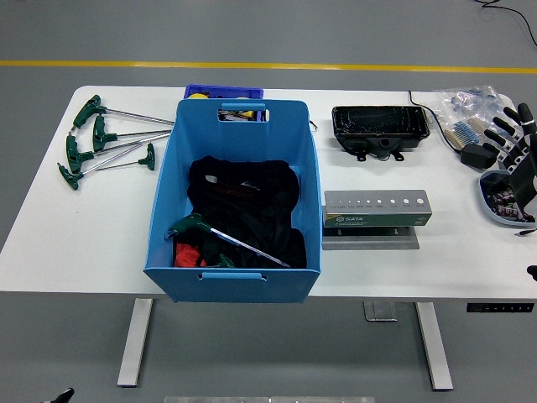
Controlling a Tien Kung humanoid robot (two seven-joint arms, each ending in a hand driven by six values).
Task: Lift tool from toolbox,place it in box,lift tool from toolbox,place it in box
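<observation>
The big blue plastic box (233,201) serves as the landmark. Nearest, inside it at its front left, lies one green T-handled wrench (220,238) on a heap of black cloth (247,210), with a bit of red beneath; so one tool looks delivered. Just right of the box stands one grey metal holder (377,209) with a row of holes along its top, apparently the toolbox stand, and it looks empty. Far to the box's right, at the table's (50,243) edge, the robot's right hand (516,147) hovers with black fingers (506,123) spread, holding nothing, above a small bowl (503,199) of dark parts. The left hand is out of view.

Left of the box lie five more green T-handled wrenches (105,141), fanned together. For the next lift, I would grasp one wrench by its handle only, clear of its neighbours' shafts.

Behind the grey holder sits one black tray (379,126).
</observation>
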